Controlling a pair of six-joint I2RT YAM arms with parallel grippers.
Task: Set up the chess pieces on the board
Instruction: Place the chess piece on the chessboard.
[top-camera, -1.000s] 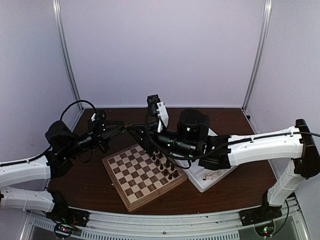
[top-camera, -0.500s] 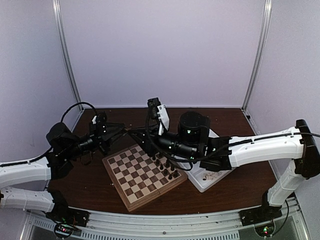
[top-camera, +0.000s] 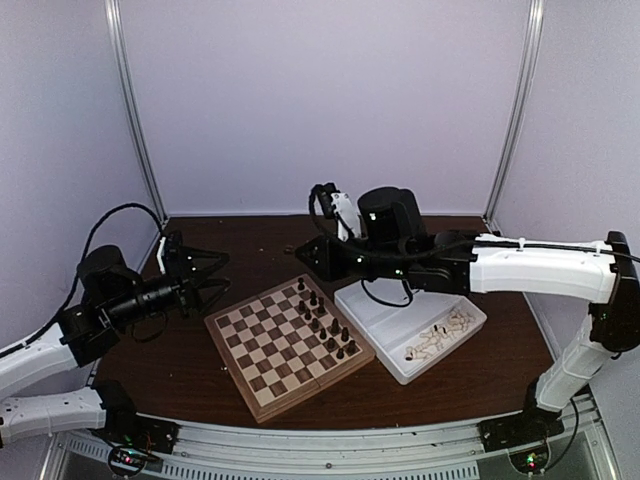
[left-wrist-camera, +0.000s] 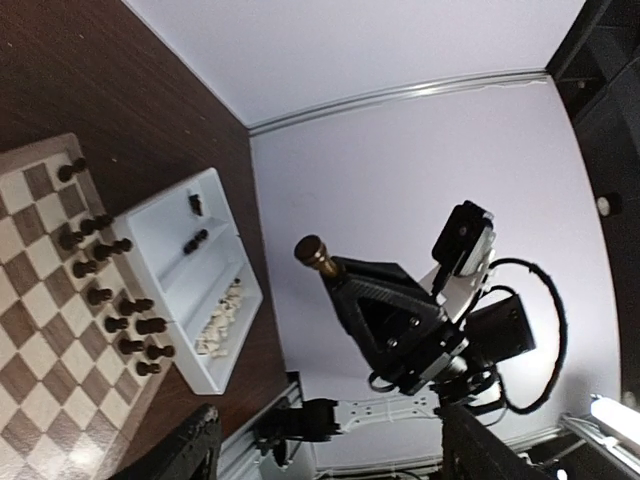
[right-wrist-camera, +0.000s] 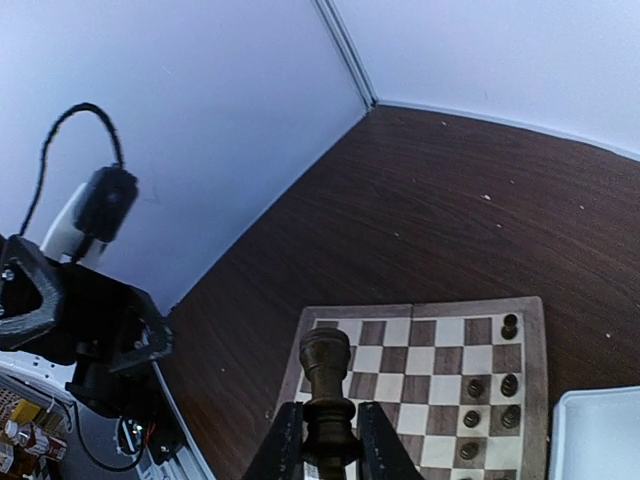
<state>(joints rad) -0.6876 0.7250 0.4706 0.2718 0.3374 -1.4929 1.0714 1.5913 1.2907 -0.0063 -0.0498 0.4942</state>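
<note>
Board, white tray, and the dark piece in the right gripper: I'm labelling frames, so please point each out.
board (top-camera: 262, 352), top view, bare squares on its left half.
white tray (top-camera: 372, 318), top view, bare white floor near its left corner.
dark piece (right-wrist-camera: 326, 395), right wrist view, its turned stem below the head.

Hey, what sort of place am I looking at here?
Probably a robotics lab test cell: plain wall panels on metal posts, two bench-mounted robot arms, and a chessboard laid out as an exercise.

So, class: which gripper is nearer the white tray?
Right. The right gripper, shut on a dark chess piece, hovers by the tray's far corner. The left gripper is open, across the board, off its left side.
</note>
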